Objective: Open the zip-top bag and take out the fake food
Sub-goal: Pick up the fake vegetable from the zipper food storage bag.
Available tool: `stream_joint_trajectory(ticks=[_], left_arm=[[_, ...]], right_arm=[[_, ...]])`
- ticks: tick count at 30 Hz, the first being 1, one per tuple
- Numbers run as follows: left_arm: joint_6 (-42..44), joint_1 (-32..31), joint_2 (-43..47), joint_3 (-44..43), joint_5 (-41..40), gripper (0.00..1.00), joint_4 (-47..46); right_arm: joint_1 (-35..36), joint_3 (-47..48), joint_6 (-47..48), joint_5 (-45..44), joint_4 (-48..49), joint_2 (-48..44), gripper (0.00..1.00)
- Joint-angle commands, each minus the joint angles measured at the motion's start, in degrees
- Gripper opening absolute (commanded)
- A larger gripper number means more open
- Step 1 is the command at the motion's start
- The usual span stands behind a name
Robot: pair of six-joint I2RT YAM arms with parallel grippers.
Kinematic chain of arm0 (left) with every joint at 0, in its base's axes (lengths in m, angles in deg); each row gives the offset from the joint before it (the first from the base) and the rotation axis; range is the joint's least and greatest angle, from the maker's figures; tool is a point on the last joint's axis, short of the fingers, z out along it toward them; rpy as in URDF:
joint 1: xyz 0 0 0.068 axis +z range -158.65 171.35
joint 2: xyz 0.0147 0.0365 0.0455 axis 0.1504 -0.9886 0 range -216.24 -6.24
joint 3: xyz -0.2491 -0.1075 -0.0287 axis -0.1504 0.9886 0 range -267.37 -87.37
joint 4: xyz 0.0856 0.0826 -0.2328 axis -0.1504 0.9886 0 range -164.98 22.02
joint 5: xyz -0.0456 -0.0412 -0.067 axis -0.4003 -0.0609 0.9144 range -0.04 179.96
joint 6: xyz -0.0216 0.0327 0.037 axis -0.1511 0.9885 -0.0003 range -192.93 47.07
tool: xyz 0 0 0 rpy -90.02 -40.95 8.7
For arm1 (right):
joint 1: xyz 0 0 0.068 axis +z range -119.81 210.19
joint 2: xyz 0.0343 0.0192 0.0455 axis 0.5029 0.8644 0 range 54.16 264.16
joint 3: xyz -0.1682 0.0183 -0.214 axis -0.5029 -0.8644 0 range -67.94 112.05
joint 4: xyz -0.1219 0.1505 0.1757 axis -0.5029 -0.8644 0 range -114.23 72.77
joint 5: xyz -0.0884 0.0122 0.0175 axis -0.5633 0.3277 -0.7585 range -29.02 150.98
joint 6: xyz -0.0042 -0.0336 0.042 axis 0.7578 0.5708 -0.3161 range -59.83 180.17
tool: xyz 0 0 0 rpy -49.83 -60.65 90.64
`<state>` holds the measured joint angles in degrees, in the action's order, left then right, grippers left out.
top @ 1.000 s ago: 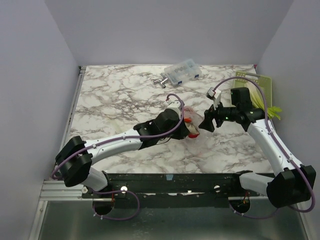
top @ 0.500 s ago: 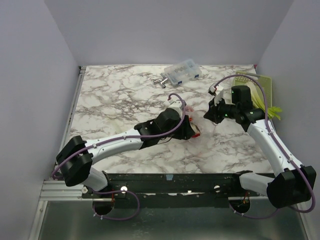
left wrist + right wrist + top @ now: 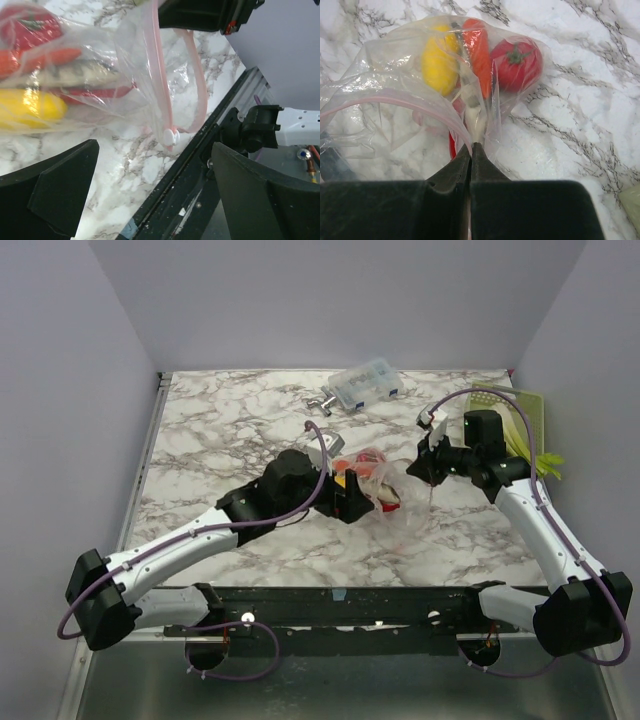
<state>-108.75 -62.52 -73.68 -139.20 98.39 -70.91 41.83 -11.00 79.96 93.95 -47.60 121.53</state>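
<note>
The zip-top bag lies crumpled at mid-table between my two grippers, its pink zipper strip parted into a loop. Inside is the fake food: a red tomato, an orange carrot, a yellow lemon and a pale stalk. My right gripper is shut on the bag's edge at the pink strip and holds it up. My left gripper stands wide open just left of the bag, with nothing between its fingers. The white zipper slider hangs at the strip's end.
A small clear plastic box and a metal fitting lie at the back of the marble table. A yellow-green basket stands at the back right. The black rail of the table's front edge runs well clear of the left gripper.
The right gripper closed on the bag's edge and stayed almost still. The left gripper let go of the bag, opened wide and pulled back to the left. The bag's mouth now gapes.
</note>
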Motion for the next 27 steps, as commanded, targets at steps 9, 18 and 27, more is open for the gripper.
stream_joint_trajectory(ticks=[9,18,27], left_arm=[[19.0,1.6,-13.7,-26.5,-5.4,0.98,25.5],[26.5,1.0,-25.2,-35.8,-7.3,0.98,27.7],[28.2,1.0,-30.5,-38.9,-6.9,0.81,29.4]], right_arm=[[0.3,-0.6,0.7,6.0,2.9,-0.4,0.02],[0.3,-2.4,-0.3,6.2,4.4,-1.2,0.03],[0.3,-2.7,-0.8,6.4,4.7,-1.2,0.03]])
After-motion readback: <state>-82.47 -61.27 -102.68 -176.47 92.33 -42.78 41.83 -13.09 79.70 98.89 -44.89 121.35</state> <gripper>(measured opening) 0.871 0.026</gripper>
